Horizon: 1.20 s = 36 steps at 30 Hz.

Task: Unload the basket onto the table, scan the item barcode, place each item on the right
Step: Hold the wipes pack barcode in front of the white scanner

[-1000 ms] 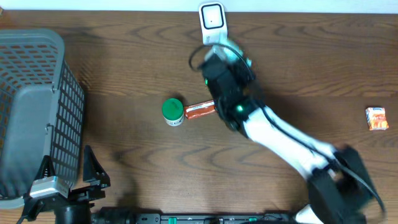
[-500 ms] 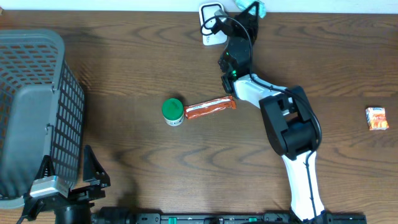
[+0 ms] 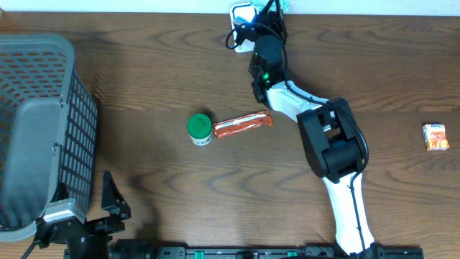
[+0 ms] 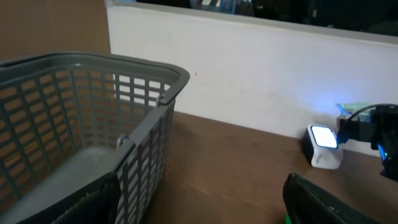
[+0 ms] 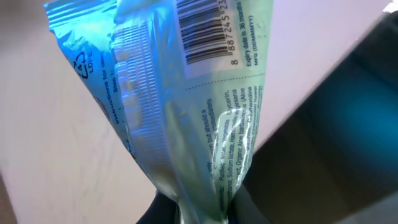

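Right jaws pinch a pale-green plastic sachet (image 5: 205, 124) (barcode showing) near the white scanner (image 3: 241, 11), top centre; left jaws gape empty.

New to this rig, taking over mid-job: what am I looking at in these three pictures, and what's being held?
Two robot arms with two-finger grippers work at a wooden table. One picture looks straight down; the other two come from cameras on the wrists. On the table: a grey basket, a green-lidded jar, an orange snack bar beside it, a small orange packet far right. The right gripper is shut on a blue-green sachet, barcode visible in its wrist view, near the white scanner at the far edge. The left gripper is open and empty, by the basket.
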### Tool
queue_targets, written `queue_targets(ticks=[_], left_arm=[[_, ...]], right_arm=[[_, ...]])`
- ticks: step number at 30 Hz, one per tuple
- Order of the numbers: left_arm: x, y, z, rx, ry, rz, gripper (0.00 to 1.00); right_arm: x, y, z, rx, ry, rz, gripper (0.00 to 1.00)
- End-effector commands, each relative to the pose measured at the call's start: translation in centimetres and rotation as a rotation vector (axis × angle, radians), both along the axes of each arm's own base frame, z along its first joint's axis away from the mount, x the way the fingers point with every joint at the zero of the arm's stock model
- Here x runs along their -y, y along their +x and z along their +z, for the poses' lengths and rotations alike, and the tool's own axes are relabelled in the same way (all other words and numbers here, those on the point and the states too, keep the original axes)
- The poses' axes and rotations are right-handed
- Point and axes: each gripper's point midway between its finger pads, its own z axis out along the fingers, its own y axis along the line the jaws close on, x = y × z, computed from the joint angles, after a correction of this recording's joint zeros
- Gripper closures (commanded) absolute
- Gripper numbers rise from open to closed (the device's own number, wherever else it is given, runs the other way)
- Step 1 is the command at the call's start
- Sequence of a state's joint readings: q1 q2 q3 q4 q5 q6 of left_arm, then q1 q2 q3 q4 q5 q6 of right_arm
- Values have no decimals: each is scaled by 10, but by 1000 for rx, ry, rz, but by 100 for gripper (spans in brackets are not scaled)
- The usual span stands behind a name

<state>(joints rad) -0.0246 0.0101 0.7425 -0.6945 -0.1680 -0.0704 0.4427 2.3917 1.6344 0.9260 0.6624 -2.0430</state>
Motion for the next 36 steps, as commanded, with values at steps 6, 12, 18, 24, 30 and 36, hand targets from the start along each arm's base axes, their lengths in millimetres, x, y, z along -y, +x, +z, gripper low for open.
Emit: queue_targets(ticks=[6,12,18,24,30,36], left_arm=[[-1,-1,-1,-2,16,2,16],[-1,-1,-2,-6,17,2,16],[-1,-1,-2,-6,17,2,16],[-1,-1,-2,-6,17,3,16],[-1,-1,-2,-6,17,3,16],[-1,-1,-2,-6,17,3,16]], right_arm=[[-26,2,-33,-152,-167,58,99],[-23,2,-47,-214,-194,45,99],[-24,4,-49,-223,-200,64,99],[-32,9,-47,-212,-202,143,99],[-28,19,-19,-86,-170,233,99],[-22,20,23,93,-151,322,99]])
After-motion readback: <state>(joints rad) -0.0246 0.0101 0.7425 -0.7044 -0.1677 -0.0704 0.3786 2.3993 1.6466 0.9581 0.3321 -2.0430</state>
